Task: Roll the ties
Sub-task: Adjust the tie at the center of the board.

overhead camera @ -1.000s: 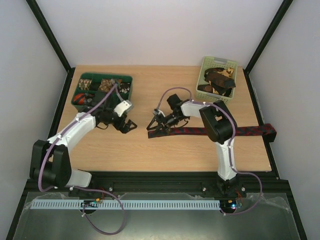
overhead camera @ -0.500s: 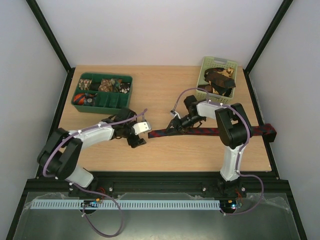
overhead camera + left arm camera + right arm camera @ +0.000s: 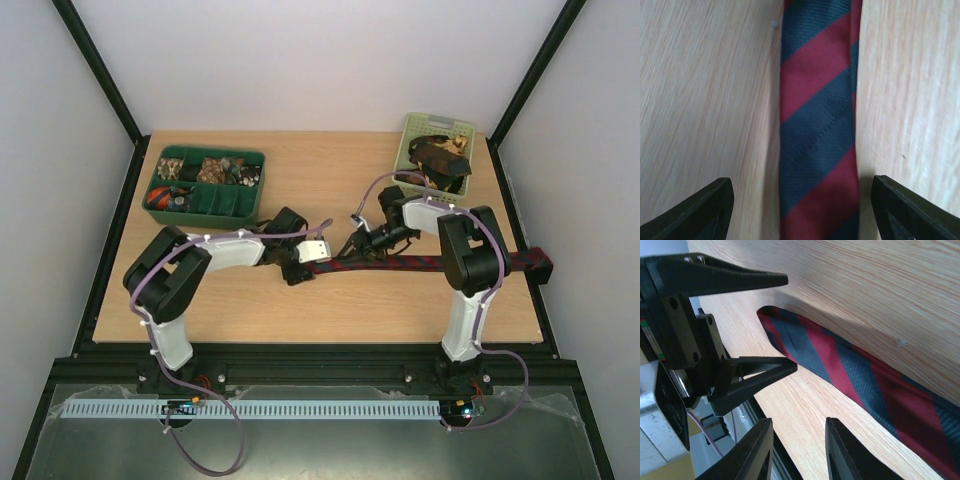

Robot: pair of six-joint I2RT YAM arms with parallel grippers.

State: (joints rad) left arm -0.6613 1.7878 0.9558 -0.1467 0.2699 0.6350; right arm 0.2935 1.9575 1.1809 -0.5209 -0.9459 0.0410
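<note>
Striped tie (image 3: pixel 415 264): dark red with navy diagonals. It lies flat along the right half of the counter (image 3: pixel 330 190), roughly parallel to the near edge. Its narrow end is near the middle, and its far end hangs over the right edge.
Left claw (image 3: pixel 801 184): jaws spread wide and low over the narrow end. One finger stands on either side of the cloth with bare wood between each finger and the tie, so nothing is gripped.
Right claw (image 3: pixel 797 427): jaws drawn in to a narrow gap, poised just beside the tie near its tip. Only wood shows between them, so it holds nothing.
Handling: probably light, limp woven fabric with no stiffness of its own. It will likely sag, twist or slide on the smooth wood if pulled from one point. The overhanging end may drag the rest towards the right edge.
Where to hold: probably the narrow tip, pinched across its width so the first fold stays square. The other claw could press the cloth flat a little further along.
Other ties (image 3: pixel 440 160): heaped in the pale basket (image 3: pixel 420 125) at the far right corner.
Green tray (image 3: pixel 205 152): at the far left corner, holding dark rolled bundles too small to identify.
Hidden: the right arm covers part of the tie's length in the overhead view. The end past the right edge is cut off from below.
Hard to make out: whether either claw's fingertips touch the counter.
</note>
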